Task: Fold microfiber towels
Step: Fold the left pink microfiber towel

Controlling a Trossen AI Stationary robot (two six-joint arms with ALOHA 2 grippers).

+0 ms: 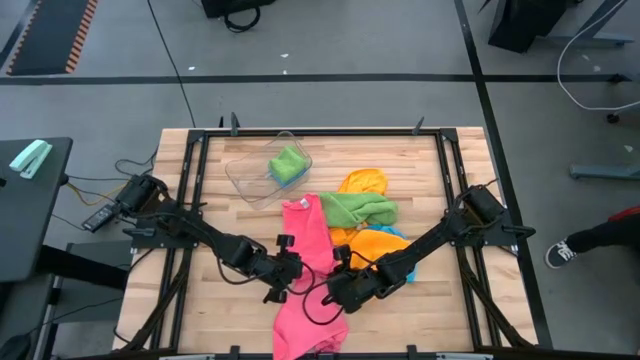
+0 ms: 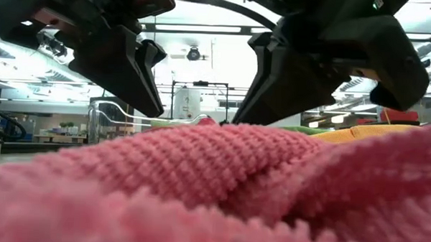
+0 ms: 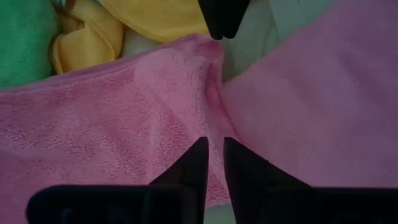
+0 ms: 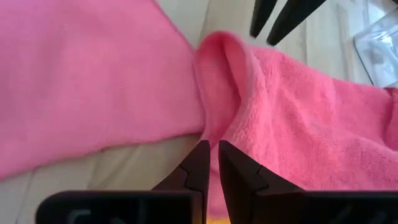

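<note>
Nearest the camera in the low view we saw the pink towel (image 2: 220,186), which filled the lower half of that picture and hid the table behind it. Above its ridge hung the left gripper (image 2: 148,90) and the right gripper (image 2: 263,101), facing each other across the bunched middle of the cloth. In the left wrist view the left gripper (image 3: 214,163) had its fingers drawn narrow, empty just above the pink towel (image 3: 124,124); in the right wrist view the right gripper (image 4: 213,163) was equally narrow, also empty just above the towel.

From above, we placed the pink towel (image 1: 310,275) at the table's near middle, one end trailing over the front edge and cut off there. Just beyond the right gripper (image 1: 338,290) lay an orange towel (image 1: 380,245), a strip of blue towel (image 1: 405,268) mostly hidden beneath the right arm, a green towel (image 1: 360,210), and a second orange towel (image 1: 362,182). Farther back stood a clear tub (image 1: 255,172) holding another green towel (image 1: 288,163).

The table (image 1: 220,210) was pale wood in a black frame, on a grey floor (image 1: 350,50). A shoe (image 1: 560,252) showed at the right edge, its wearer cut off.
</note>
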